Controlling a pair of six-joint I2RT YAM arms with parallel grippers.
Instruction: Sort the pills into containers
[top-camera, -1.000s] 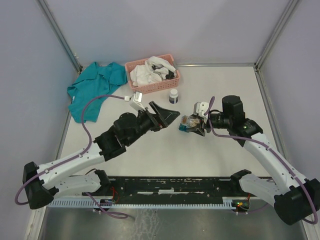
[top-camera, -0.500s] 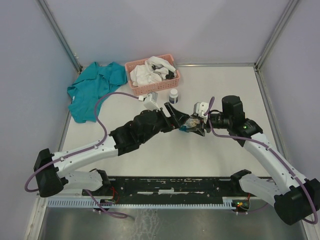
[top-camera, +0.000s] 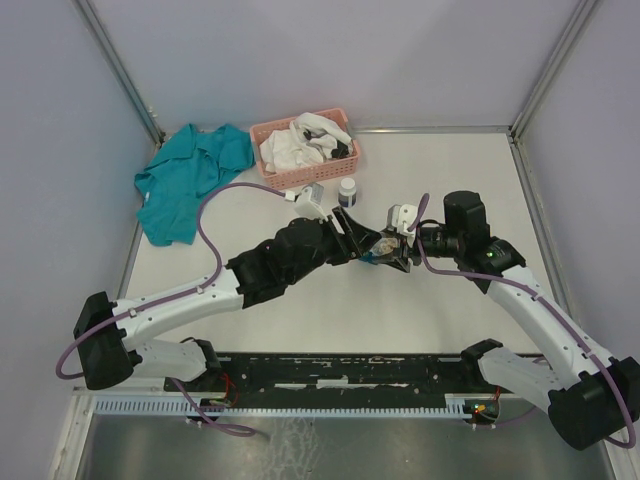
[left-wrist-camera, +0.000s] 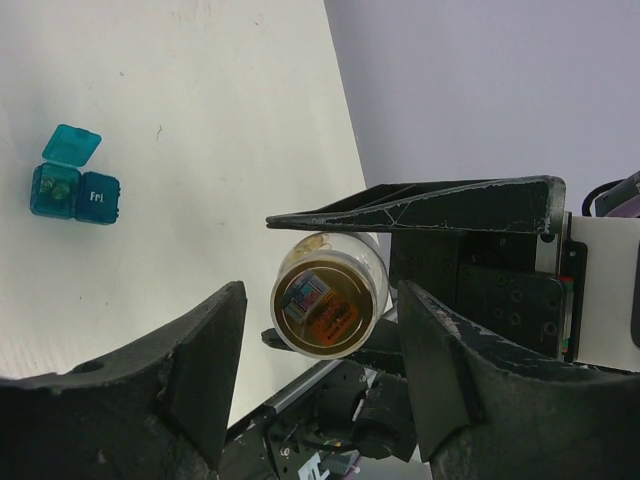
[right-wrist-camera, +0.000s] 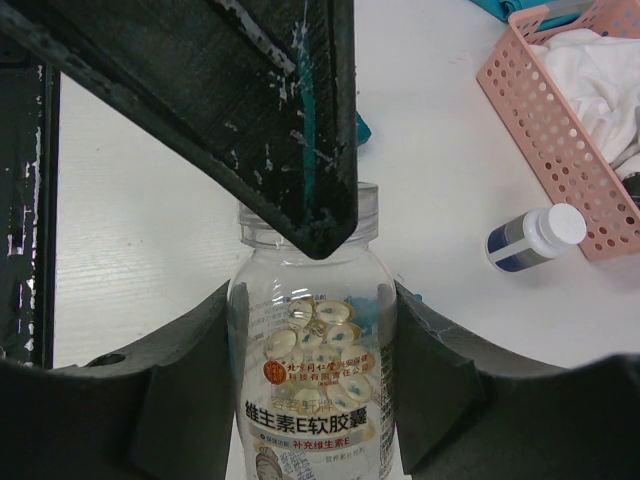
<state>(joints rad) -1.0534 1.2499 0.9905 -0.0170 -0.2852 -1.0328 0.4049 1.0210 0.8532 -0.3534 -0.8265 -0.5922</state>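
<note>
My right gripper (top-camera: 388, 250) (right-wrist-camera: 312, 300) is shut on a clear pill bottle (right-wrist-camera: 312, 340) of yellow softgels and holds it above the table. My left gripper (top-camera: 360, 240) (left-wrist-camera: 320, 300) is open, with its fingers either side of the bottle's neck end (left-wrist-camera: 328, 300), whose round gold-brown face points at the left wrist camera. Two joined teal containers (left-wrist-camera: 75, 192) lie on the table in the left wrist view, one with its lid open and pills inside. In the top view they are mostly hidden under the grippers.
A small white bottle (top-camera: 347, 190) (right-wrist-camera: 535, 237) stands just behind the grippers. A pink lattice basket (top-camera: 305, 147) (right-wrist-camera: 560, 120) with white cloth stands at the back. A teal cloth (top-camera: 190, 180) lies at the back left.
My left arm has reached right until its open fingers flank the bottle's end. My right arm and the bottle have stayed put.
</note>
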